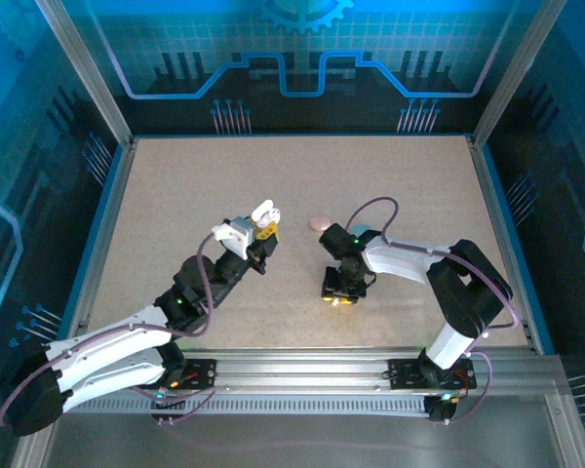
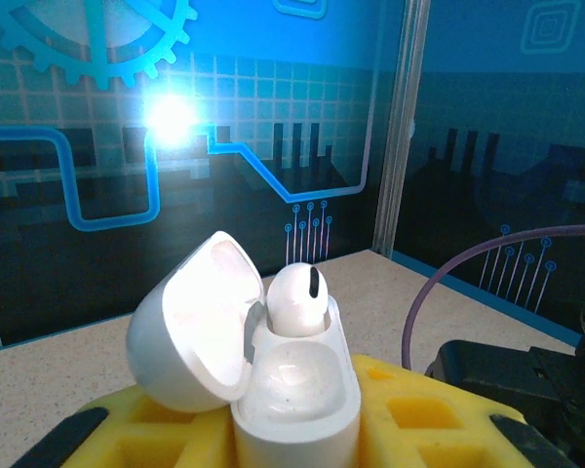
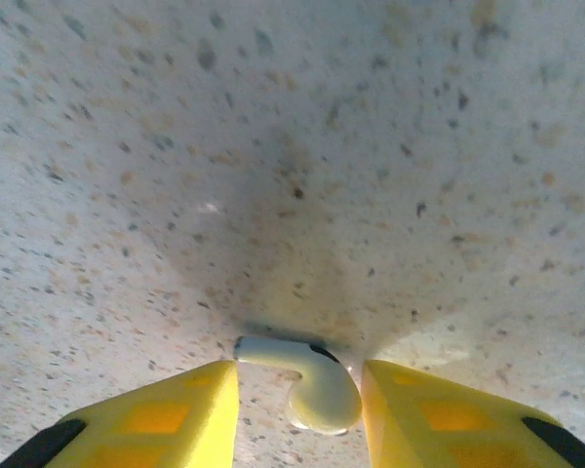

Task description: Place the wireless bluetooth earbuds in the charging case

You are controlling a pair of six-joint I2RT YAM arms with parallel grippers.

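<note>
Above the table [image 1: 175,195], left gripper [image 1: 262,230] — yellow fingers [image 2: 380,382] closed tight on the white charging case [image 2: 297,409], lid swung open, one white earbud [image 2: 297,297] seated upright inside. Down at the tabletop, right gripper [image 3: 300,409]: fingers [image 3: 175,414] partly apart, second earbud [image 3: 317,385] lying on its side between them — whether merely touched or clamped, cannot tell. A small pink object [image 1: 320,223] rests on the table just beyond the right gripper

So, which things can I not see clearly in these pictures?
- Top view: the small pink object is too small to identify.
- Right wrist view: whether the yellow fingers touch the white earbud is blurred.
- Left wrist view: the charging case has its base cut off by the lower edge.
</note>
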